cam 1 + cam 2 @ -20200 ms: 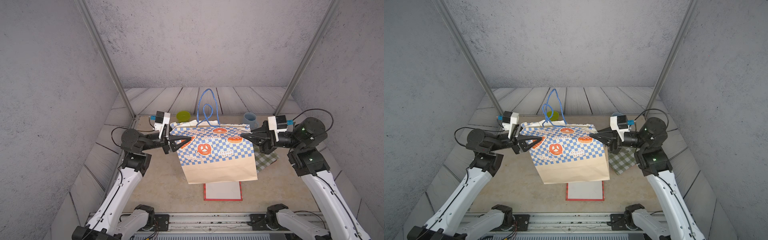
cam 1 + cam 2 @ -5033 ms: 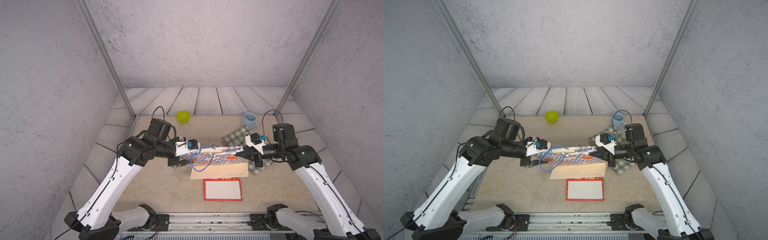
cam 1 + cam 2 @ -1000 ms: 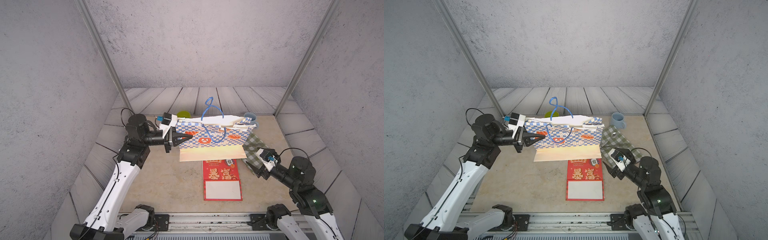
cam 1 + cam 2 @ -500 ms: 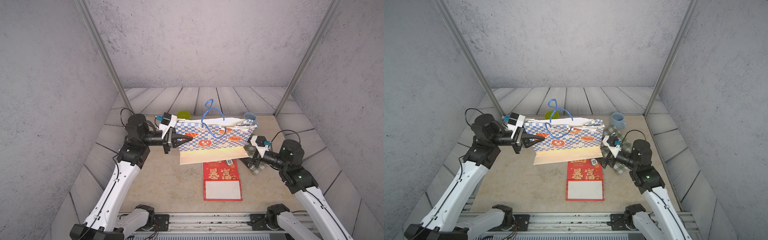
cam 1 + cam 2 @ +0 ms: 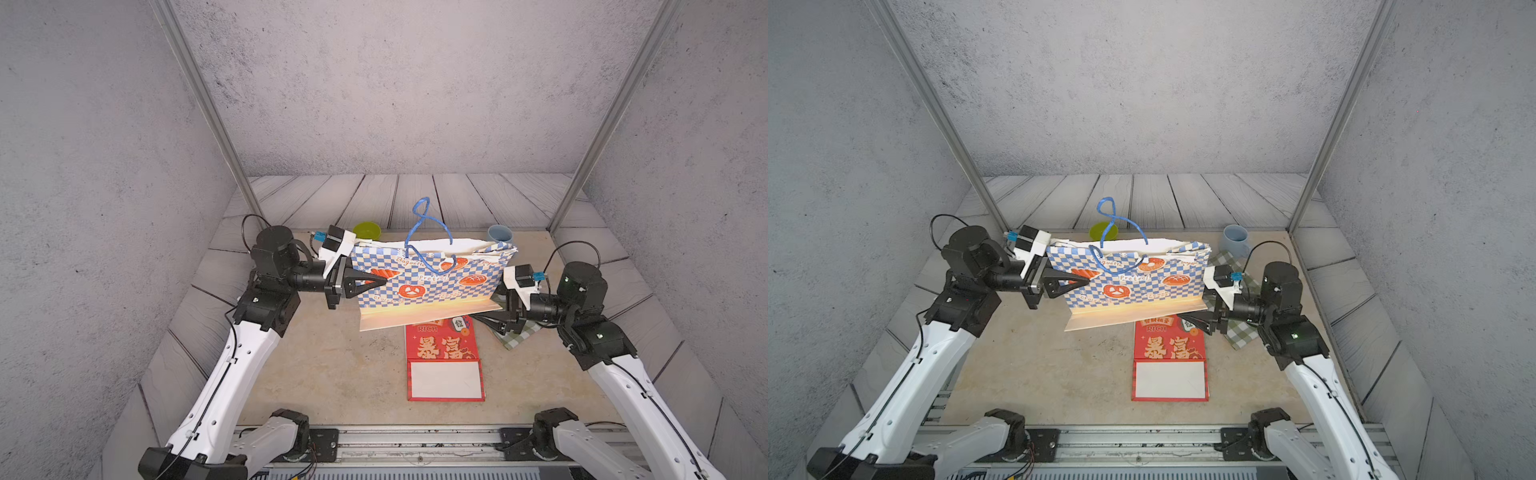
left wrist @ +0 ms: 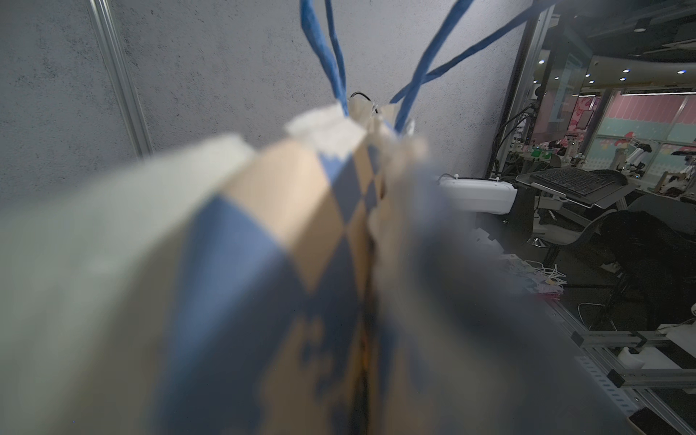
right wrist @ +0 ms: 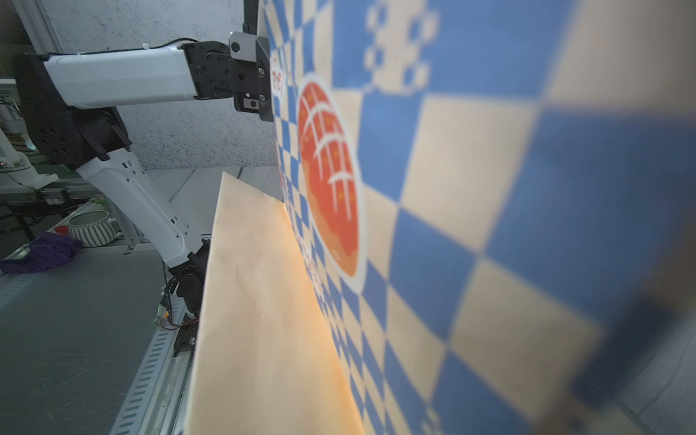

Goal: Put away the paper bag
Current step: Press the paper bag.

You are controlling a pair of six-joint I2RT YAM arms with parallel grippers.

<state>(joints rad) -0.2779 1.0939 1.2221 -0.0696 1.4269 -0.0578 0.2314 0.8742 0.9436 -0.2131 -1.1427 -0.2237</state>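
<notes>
Lying flat at the worktop's [image 5: 324,365] front, a red box [image 5: 444,353] is being shown. Just behind it, the paper bag [image 5: 428,278] is being held upright, clamped at its left edge by the left fingers [image 5: 368,282]. The right fingers [image 5: 1194,322] are being held low by its right corner; whether they are apart or together cannot be told. Farthest back, a green bowl [image 5: 366,230] and a blue mug [image 5: 499,235] are being partly hidden.

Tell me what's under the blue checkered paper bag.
A flat red box with gold characters pokes out beneath the bag's tan bottom flap; its far end is covered.
</notes>
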